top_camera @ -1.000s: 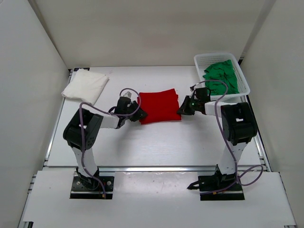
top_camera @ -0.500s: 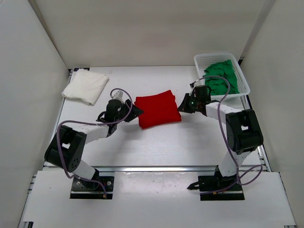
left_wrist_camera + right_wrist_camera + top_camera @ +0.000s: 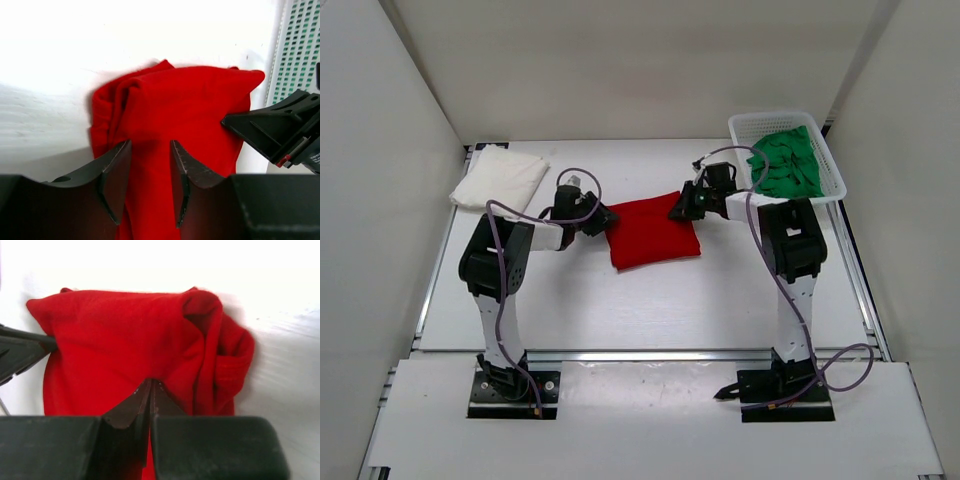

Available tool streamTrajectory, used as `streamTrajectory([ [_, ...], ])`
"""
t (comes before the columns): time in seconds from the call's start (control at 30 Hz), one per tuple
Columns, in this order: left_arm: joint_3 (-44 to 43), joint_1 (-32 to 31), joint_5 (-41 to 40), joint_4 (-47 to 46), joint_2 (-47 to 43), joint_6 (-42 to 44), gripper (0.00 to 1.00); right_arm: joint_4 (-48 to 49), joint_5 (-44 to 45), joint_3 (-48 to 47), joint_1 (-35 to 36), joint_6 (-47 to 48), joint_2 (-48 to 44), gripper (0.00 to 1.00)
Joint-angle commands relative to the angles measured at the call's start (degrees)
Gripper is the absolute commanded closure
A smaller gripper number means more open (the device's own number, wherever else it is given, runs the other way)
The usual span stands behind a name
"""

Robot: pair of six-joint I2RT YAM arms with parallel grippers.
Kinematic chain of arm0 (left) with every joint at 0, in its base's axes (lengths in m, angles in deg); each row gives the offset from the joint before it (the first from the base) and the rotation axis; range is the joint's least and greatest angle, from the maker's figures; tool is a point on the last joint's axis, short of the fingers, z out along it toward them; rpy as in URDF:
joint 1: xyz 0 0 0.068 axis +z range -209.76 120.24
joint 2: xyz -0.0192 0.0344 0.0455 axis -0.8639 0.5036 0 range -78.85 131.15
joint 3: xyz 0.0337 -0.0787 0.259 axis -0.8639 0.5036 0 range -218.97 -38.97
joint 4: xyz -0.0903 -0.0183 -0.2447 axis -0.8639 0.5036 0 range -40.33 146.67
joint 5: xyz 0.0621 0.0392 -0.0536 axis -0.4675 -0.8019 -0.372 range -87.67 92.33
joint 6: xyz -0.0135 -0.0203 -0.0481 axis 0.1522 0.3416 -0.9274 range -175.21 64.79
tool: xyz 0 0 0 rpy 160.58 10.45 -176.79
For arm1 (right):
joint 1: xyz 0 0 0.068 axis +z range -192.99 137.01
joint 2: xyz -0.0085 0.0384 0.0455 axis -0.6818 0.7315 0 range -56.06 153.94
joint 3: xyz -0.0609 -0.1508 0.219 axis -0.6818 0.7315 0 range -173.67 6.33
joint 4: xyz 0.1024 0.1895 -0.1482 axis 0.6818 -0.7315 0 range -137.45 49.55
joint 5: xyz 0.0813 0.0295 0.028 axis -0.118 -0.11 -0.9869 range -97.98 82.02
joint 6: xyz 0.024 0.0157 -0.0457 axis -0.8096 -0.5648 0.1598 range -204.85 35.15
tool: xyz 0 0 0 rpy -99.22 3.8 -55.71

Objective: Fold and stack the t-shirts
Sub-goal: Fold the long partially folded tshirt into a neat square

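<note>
White plastic mesh basket (image 3: 785,117), upper right, holds the crumpled green cloth t-shirt (image 3: 785,162). Folded bright red cloth t-shirt (image 3: 653,234) at centre: right gripper (image 3: 676,206) shut over it, left gripper (image 3: 604,216) part-open astride its edge.

The red t-shirt (image 3: 653,232), plain and bright, lies on a white surface (image 3: 650,300). Upper left is a white t-shirt (image 3: 500,180); upper right, a green t-shirt (image 3: 786,160) in a white mesh basket (image 3: 833,178).

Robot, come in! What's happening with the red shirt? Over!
Left gripper open at left edge of red shirt. Right gripper shut at its far right corner. Shirt folded, not stacked. Nothing else touching it.
</note>
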Motion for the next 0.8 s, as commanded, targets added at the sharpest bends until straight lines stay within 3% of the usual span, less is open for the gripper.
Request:
streamTrajectory([
  [0.0, 0.8, 2.3, 0.0, 1.3, -0.2, 0.1, 0.53, 0.0, -2.2, -1.5, -1.6, -1.1, 0.9, 1.0],
  [0.23, 5.7, 2.6, 2.1, -4.4, -8.5, -0.6, 0.48, -5.0, -3.3, -6.4, -0.5, 1.6, -1.2, 1.0],
  [0.3, 7.2, 2.4, -0.4, -3.1, -12.6, 0.6, 0.45, -6.0, -3.4, -6.4, 0.2, 2.0, -4.5, 0.95],
  [0.37, 8.9, 1.5, -2.8, 0.3, -16.0, 3.7, 0.42, -5.8, -2.8, -5.4, 0.7, 2.1, -7.8, 0.79],
  [0.5, 11.6, 0.0, -7.4, 8.6, -19.9, 8.9, 0.42, -1.3, -0.6, 3.9, 2.5, 0.7, -17.3, 0.54],
  [0.63, 18.1, -1.5, -8.1, 7.9, -20.9, 9.6, 0.44, 6.2, -0.4, 17.0, 4.0, -2.5, -26.2, 0.48],
  [0.77, 19.7, -0.6, -4.5, 5.0, -18.6, 9.8, 0.35, 9.7, -0.7, 26.5, 5.4, -2.3, -31.6, 0.44],
])
